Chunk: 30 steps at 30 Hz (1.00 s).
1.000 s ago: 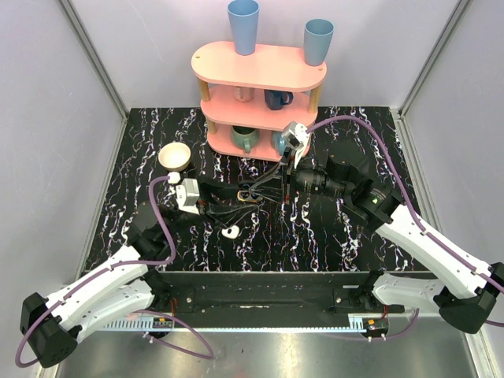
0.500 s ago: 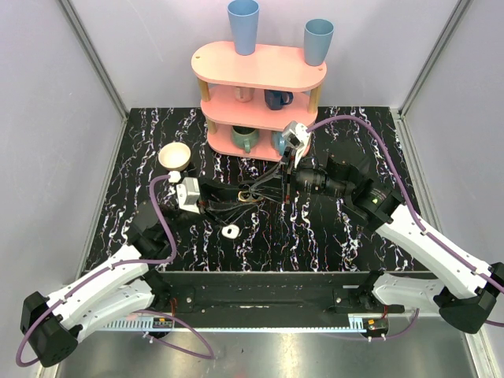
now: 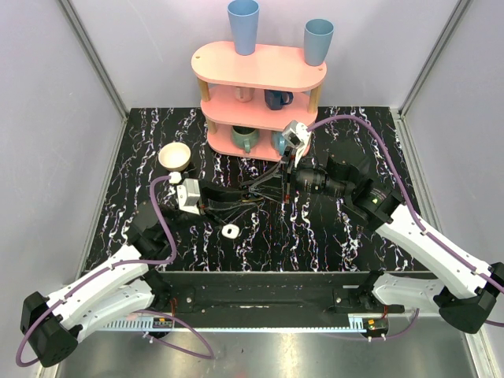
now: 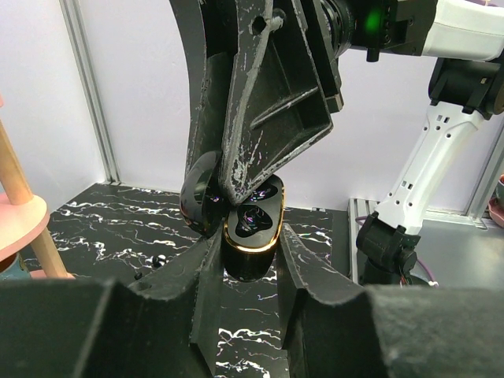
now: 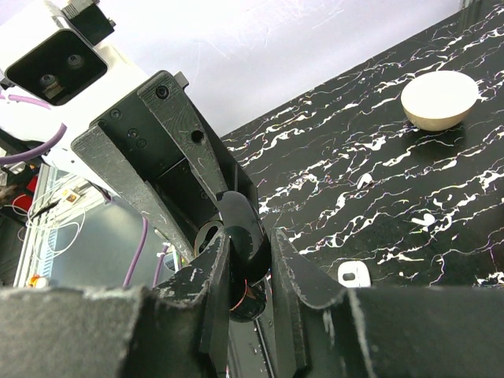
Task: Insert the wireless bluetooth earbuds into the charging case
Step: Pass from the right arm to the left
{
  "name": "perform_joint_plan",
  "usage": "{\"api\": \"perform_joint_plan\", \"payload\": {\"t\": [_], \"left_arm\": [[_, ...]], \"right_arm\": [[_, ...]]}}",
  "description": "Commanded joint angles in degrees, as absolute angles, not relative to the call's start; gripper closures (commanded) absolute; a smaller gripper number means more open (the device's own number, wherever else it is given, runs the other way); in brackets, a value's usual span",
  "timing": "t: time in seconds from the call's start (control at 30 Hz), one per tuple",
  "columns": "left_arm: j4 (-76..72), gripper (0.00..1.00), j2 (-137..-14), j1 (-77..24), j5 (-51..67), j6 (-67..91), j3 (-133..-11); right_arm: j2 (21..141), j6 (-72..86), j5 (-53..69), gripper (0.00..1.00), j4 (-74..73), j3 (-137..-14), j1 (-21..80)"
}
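My left gripper (image 4: 248,256) is shut on a black glossy charging case (image 4: 250,240) with a gold rim and holds it above the table. Two empty earbud (image 4: 253,216) slots show in its open top. My right gripper (image 5: 250,256) comes down onto the case from above. It is shut on a black glossy curved piece (image 5: 246,228) at the case's mouth; I cannot tell whether that piece is an earbud or the lid. In the top view both grippers meet at mid-table, the left gripper (image 3: 246,194) touching the right gripper (image 3: 268,186).
A tiny white rounded-square piece (image 3: 230,231) with a dark centre spot lies on the black marble table (image 3: 331,236); it also shows in the right wrist view (image 5: 353,274). A cream bowl (image 3: 174,156) sits at the back left. A pink shelf (image 3: 258,94) with cups stands behind.
Almost nothing. Both grippers stay joined at the case in the same spot, and the white piece and the bowl have not moved.
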State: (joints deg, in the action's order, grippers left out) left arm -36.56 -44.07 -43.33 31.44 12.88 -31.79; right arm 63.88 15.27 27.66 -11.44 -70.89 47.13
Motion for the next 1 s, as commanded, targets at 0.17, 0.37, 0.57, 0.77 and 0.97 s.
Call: {"api": "perform_joint_plan", "payload": {"t": [0.17,0.37,0.57,0.77,0.97], "left_arm": [[-39.11,1.0,-43.24,-43.42,29.53,10.99,-33.57],[-39.11,1.0,-43.16,-43.42,29.8,9.93,-33.14],[-38.41,1.0,-41.93,-43.42,28.65,8.26,-32.08],[-34.46,1.0,-40.78,-43.42,26.02,5.89,-31.82],[-31.99,1.0,-38.24,-43.42,21.01,2.82,-29.1]], "right_arm": [[63.81,15.56,26.11,0.77,-9.76,-71.1,47.37],[63.37,15.73,24.17,0.5,-9.67,-71.19,47.37],[63.11,16.08,21.98,0.36,-8.7,-71.45,47.37],[61.44,17.75,17.16,0.23,-6.24,-71.28,47.37],[57.48,18.02,8.81,0.19,-5.27,-70.66,47.37]]}}
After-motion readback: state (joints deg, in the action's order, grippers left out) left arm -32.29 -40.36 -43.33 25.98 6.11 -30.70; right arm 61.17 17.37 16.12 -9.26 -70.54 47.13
